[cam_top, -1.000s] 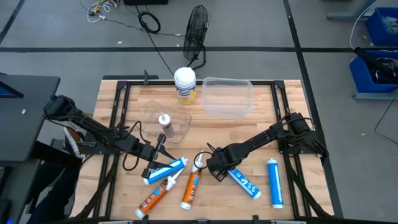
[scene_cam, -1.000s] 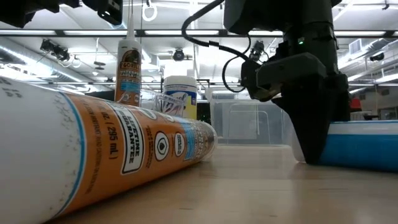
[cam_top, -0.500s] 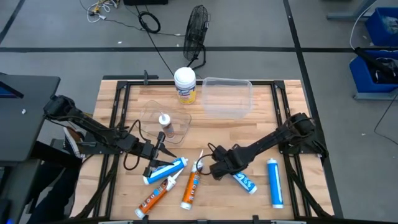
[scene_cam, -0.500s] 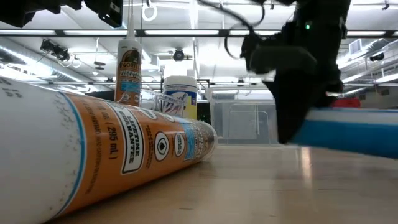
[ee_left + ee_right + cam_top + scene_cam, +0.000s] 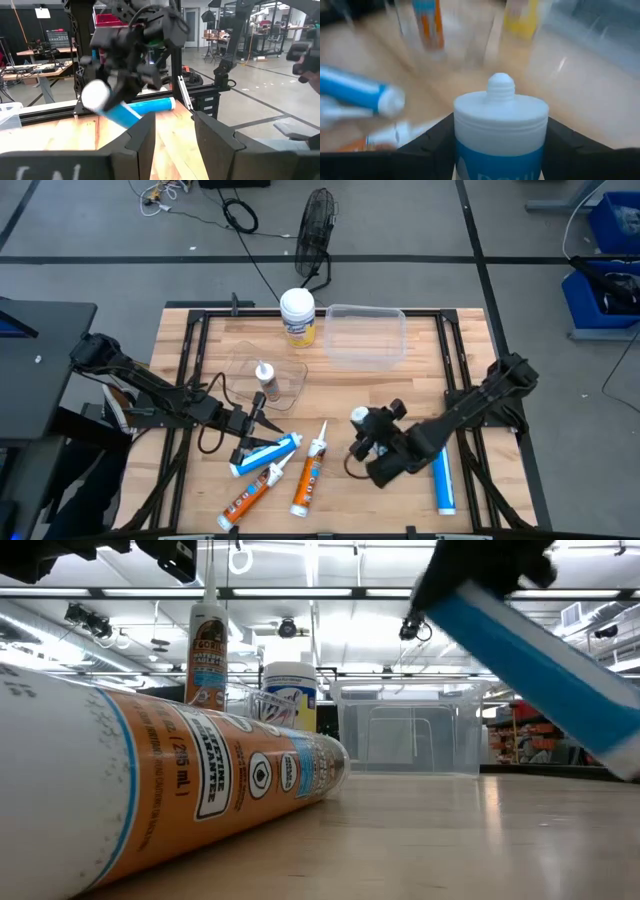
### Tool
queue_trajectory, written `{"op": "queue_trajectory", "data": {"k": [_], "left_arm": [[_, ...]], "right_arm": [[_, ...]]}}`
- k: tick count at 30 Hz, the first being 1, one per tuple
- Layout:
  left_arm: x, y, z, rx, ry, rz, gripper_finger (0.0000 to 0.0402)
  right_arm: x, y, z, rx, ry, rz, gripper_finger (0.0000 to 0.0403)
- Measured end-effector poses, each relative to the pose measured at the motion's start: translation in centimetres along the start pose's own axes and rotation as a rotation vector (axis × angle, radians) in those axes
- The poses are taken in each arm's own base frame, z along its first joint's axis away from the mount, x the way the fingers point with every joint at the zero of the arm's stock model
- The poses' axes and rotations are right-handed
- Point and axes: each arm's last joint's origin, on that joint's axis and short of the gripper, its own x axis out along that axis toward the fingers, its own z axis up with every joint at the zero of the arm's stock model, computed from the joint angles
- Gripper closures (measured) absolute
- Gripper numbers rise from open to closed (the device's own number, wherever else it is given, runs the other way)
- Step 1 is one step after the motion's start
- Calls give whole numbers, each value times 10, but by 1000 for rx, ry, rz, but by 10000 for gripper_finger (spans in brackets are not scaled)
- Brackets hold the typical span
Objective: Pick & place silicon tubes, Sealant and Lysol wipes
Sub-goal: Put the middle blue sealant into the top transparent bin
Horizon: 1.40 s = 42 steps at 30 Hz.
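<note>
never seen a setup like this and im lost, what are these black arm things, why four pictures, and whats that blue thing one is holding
These are two robot arms at a wooden table, each ending in a two-finger gripper. One picture looks straight down, one looks level across the table top, and two come from cameras on the arms' wrists.

The right gripper has lifted a blue tube off the table, clamped between its fingers; it is the blue-and-white thing slanting across the level view. The left gripper waits beside another blue tube.

Lying on the table are two orange tubes and one more blue one. Farther back stand a yellow Lysol wipes canister and a clear plastic bin.
</note>
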Motion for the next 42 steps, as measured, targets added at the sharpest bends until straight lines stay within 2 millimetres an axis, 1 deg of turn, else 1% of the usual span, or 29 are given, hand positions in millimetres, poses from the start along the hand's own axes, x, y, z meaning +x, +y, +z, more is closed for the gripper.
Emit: {"op": "queue_trajectory", "data": {"k": [4,7,11,16,19,23,38,42], "left_arm": [[0,0,0,0,1,0,259],[0,0,0,0,2,0,259],[0,0,0,0,2,0,259],[0,0,0,0,2,0,259],[0,0,0,0,2,0,259],[0,0,-1,0,5,0,259],[0,0,-1,0,9,0,259],[0,0,-1,0,9,-1,259]], "right_arm": [[-13,0,0,-26,-208,-37,190],[-16,4,-3,-42,-346,-77,190],[-12,11,-14,-77,-459,-120,190],[2,22,-33,-75,-562,-153,190],[10,28,-44,-5,-577,-135,190],[19,32,-56,0,-575,-134,190],[18,34,-60,-3,-577,-126,185],[20,34,-60,-6,-543,-127,183]]}}
